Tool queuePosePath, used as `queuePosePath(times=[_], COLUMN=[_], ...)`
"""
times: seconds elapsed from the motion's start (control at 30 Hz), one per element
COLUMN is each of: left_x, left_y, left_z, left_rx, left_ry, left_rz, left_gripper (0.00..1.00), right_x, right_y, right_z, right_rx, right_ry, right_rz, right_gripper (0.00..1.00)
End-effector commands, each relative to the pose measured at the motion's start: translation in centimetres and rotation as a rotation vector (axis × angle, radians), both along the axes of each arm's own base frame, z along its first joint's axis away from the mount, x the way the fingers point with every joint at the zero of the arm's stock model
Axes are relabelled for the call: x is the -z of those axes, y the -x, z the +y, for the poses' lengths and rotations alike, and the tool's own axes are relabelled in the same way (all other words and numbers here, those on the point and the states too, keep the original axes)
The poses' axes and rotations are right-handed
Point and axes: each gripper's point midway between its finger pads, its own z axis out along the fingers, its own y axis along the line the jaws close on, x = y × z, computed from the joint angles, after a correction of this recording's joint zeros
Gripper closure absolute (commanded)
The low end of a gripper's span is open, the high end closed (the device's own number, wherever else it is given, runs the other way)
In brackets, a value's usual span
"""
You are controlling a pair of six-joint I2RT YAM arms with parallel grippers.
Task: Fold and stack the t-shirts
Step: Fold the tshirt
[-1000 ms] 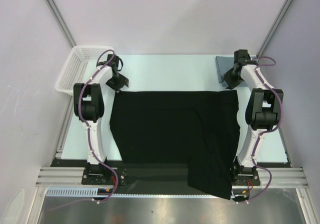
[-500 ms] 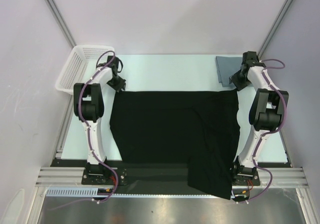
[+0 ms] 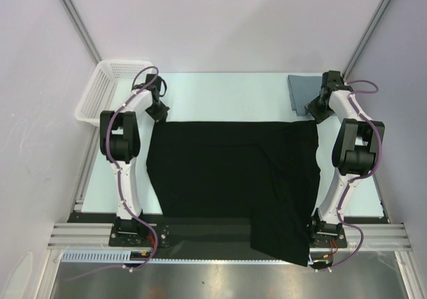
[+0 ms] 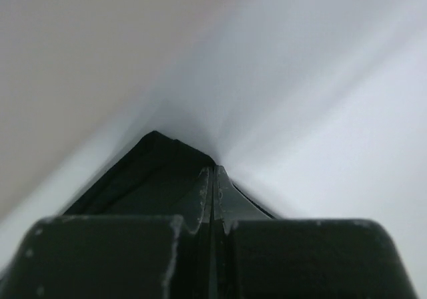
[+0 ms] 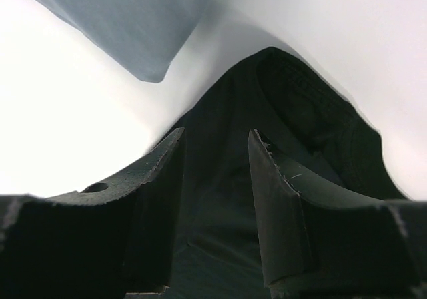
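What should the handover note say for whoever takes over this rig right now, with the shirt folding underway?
Left gripper: shut at the far-left corner of the black t-shirt; unclear whether cloth is pinched.
Right gripper: open, fingers astride the shirt's far-right corner.
Black t-shirt: spread flat on the table, its near-right part hanging over the near edge.
Grey-blue t-shirt: at the table's far-right corner, apparently folded.
Done: black shirt laid out.
Left: close the right grip, fold the black shirt, stack the two.
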Motion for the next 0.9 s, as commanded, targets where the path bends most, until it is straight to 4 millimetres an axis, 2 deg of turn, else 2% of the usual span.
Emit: queuePosePath(times=[0.0,0.13,0.27,0.3,0.33,0.37,0.4,0.43,0.6,0.63,0.73,0.77,0.83,0.87], left_x=[-2.2,-3.8,-4.5,-4.2,-5.1,-5.3,-4.5,-5.8,-6.7,-6.0,-6.2,-5.3,-5.8,-7.3], left_y=[-3.1,-5.0,-7.0,-7.4,-8.4,-9.0,-9.5,-10.8,-14.1,-14.4,-16.0,-16.1,-16.0,-15.8], left_z=[1.0,1.6,2.0,2.0,1.9,1.9,1.9,2.0,2.3,2.2,1.4,1.2,0.8,0.6], left_rx=[0.079,0.117,0.138,0.14,0.144,0.147,0.151,0.157,0.166,0.169,0.197,0.21,0.234,0.243], left_ry=[-0.109,-0.168,-0.206,-0.208,-0.212,-0.215,-0.217,-0.228,-0.251,-0.243,-0.215,-0.202,-0.202,-0.21], left_rz=[-0.119,-0.2,-0.251,-0.252,-0.284,-0.297,-0.293,-0.333,-0.41,-0.412,-0.469,-0.457,-0.459,-0.474], left_gripper=[1.0,0.99,1.0,1.0,1.0,1.0,1.0,1.0,1.0,1.0,1.0,1.0,0.98,0.96], right_x=[-2.3,-2.8,-3.0,-2.9,-3.0,-2.9,-3.0,-3.0,-3.8,-3.8,-4.1,-4.4,-4.9,-5.2], right_y=[-0.2,0.0,0.3,0.4,0.5,0.4,0.4,0.3,-0.5,-0.6,-0.8,-0.8,-0.6,-0.5], right_z=[-0.4,-0.5,-0.4,-0.4,-0.3,-0.2,-0.1,0.1,2.1,2.4,3.3,3.6,4.6,5.0], right_rx=[-0.014,-0.025,-0.034,-0.039,-0.044,-0.051,-0.057,-0.068,-0.152,-0.167,-0.226,-0.258,-0.308,-0.333], right_ry=[0.042,0.054,0.058,0.061,0.064,0.067,0.065,0.063,0.046,0.046,0.054,0.054,0.06,0.062], right_rz=[-0.06,-0.063,-0.058,-0.054,-0.054,-0.053,-0.056,-0.06,-0.085,-0.087,-0.092,-0.098,-0.103,-0.108], right_gripper=[0.53,0.53,0.53,0.53,0.53,0.53,0.53,0.53,0.54,0.53,0.54,0.54,0.54,0.54])
